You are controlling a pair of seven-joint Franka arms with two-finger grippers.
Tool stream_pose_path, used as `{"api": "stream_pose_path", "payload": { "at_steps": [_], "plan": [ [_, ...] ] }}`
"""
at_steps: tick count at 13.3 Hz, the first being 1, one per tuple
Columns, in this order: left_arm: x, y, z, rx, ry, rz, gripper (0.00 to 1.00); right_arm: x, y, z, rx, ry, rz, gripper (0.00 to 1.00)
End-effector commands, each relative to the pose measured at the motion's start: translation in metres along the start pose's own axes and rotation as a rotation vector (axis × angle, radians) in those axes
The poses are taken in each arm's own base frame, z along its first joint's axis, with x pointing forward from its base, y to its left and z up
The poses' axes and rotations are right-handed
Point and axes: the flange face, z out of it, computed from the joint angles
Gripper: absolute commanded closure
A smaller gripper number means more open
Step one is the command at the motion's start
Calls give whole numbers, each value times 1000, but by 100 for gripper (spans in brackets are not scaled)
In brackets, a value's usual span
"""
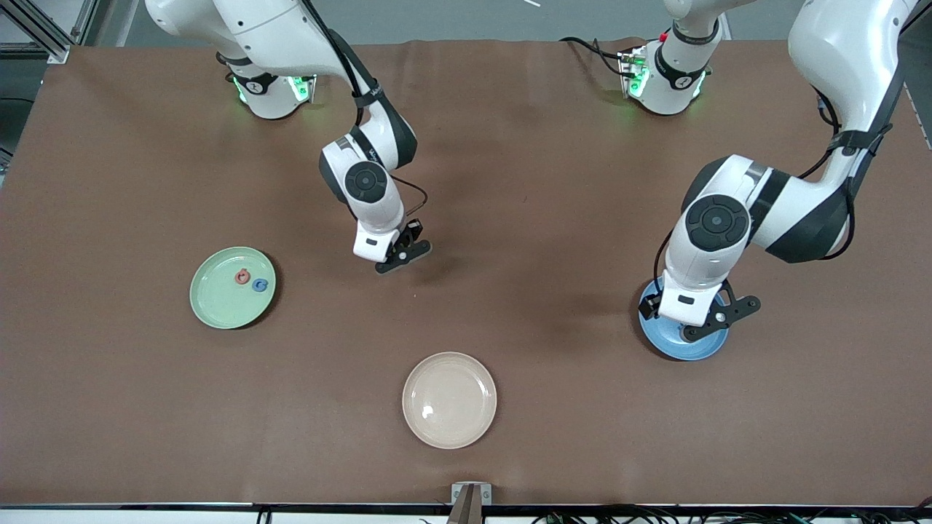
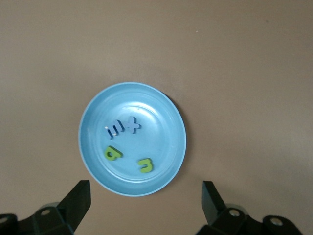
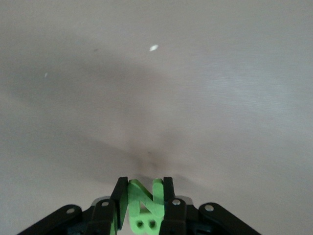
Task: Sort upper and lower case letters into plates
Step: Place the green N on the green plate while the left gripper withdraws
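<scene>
A brown worktop [image 1: 510,218] carries three plates, well apart. The mint plate [image 1: 218,302] lies toward the right arm's end, and a red letter [image 1: 242,276] and a blue letter [image 1: 260,285] lie in it, just beside each other. The beige plate [image 1: 449,399] is nearest to the front camera, in the middle. The blue plate [image 1: 666,346] lies toward the left arm's end.

The left tool [image 2: 145,200] hangs over the blue plate [image 2: 93,147] with its fingers [image 2: 78,198] spread wide, and it holds nothing. In this plate lie four letters: two blue ones [image 2: 122,127], touching each other, and two green ones [image 2: 129,159], a little apart.

The right tool [image 3: 143,196] is over the bare worktop [image 3: 156,73] in the middle, farther from the front camera than the beige plate. Its fingers [image 3: 119,193] are pressed together on a green letter [image 3: 144,208], which looks like an N. The letter stands between the two fingers and touches both.
</scene>
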Motion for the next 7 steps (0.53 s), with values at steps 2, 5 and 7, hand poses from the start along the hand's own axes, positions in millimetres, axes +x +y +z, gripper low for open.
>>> {"api": "stream_pose_path", "payload": {
  "at_steps": [2, 5, 7],
  "plan": [
    [15, -13, -46, 18, -23, 124, 0, -9, 91, -97, 29, -48, 115, 93],
    [19, -22, -72, -4, -94, 89, 0, -26, 178, -116, 46, -81, 149, 93],
    [13, -23, -90, 21, -122, 97, 0, -42, 236, -108, 54, -103, 175, 91]
  ]
}}
